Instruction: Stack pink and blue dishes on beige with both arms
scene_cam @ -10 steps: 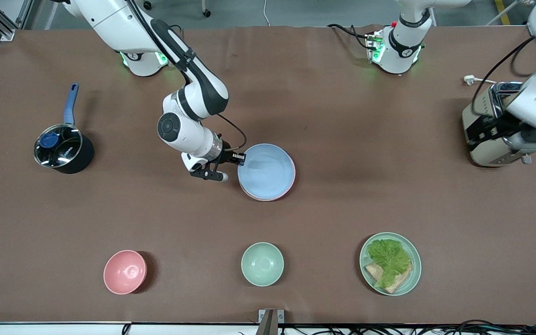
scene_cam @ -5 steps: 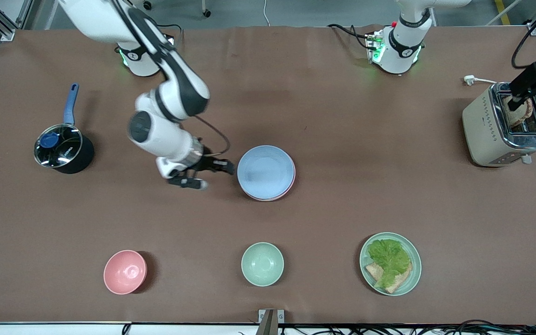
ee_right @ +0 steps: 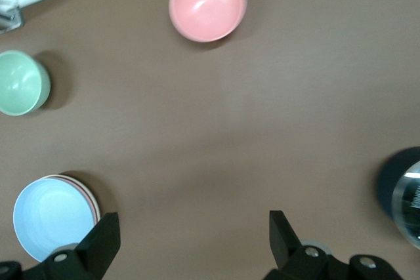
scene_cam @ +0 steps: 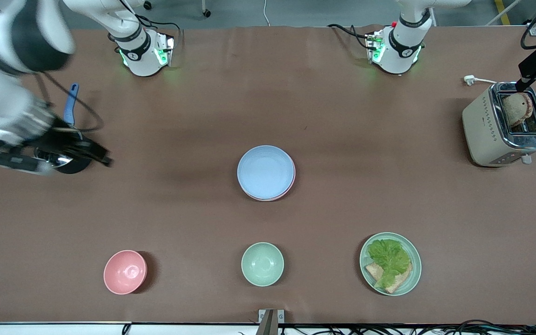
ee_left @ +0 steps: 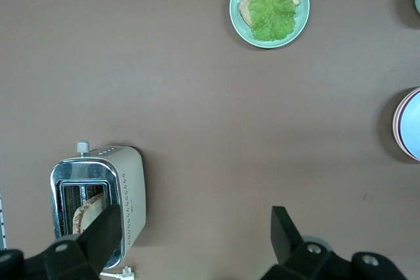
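We see the blue plate (scene_cam: 265,171) topping the stack at centre frame, with the pink bowl (scene_cam: 125,271) and green bowl (scene_cam: 262,264) lower down. Our right pincer (scene_cam: 54,156) hangs wide open and empty over the saucepan (scene_cam: 70,163) at left. Our left pincer (ee_left: 197,240) gapes wide, empty, over the toaster (scene_cam: 505,124) at upper right.

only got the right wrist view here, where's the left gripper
Observer: The left gripper hangs over the toaster's side at the left arm's end of the table, fingers open.
Operator: whats the dark thing at my frame edge
Observer: A black saucepan with a blue handle; the right gripper, fingers open, is over it.
Operator: any food out
Observer: Lettuce on bread on a mint-green plate, nearer to the front camera than the blue plate.
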